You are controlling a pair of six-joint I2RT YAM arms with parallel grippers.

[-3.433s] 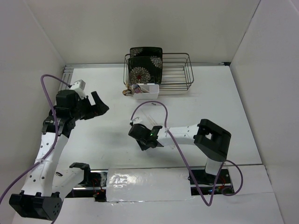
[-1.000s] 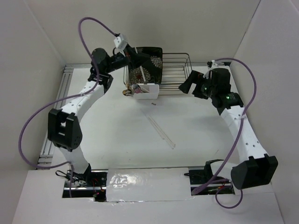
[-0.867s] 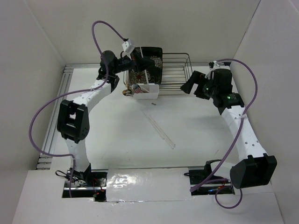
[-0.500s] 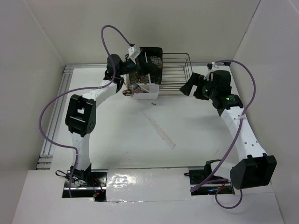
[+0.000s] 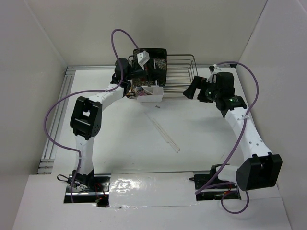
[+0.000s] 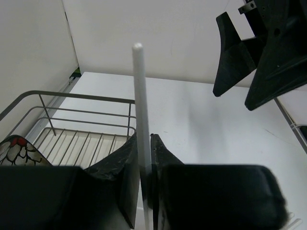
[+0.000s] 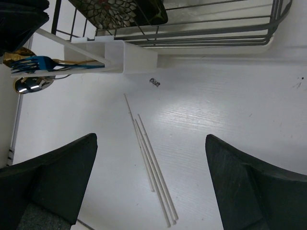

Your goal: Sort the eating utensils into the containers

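Your left gripper (image 6: 143, 141) was pinched narrow on a single pale chopstick (image 6: 138, 96), which stood straight up between the jaws. The top view placed that gripper over the left end of the dark wire rack (image 7: 201, 32), close above the small white tub (image 7: 138, 57).

Your right gripper (image 7: 149, 140) hung with its jaws spread wide, holding and touching nothing, just off the rack's right end.

The tub sat against the rack's near side. A fork (image 7: 33, 63) and a silver spoon (image 7: 29, 85) jutted past the tub's left end, seen from above. Four loose chopsticks (image 7: 153, 175) lay close together on the white table (image 7: 240, 105), on the near side of the tub and apart from it.

Open tabletop stretched between the two arms, around the loose chopsticks. White walls closed in the far side and both flanks.

A black floral plate (image 7: 120, 9) stood in the rack's left end, right beside your left gripper. A small dark speck (image 7: 154, 82) lay on the table between the tub and the loose chopsticks.
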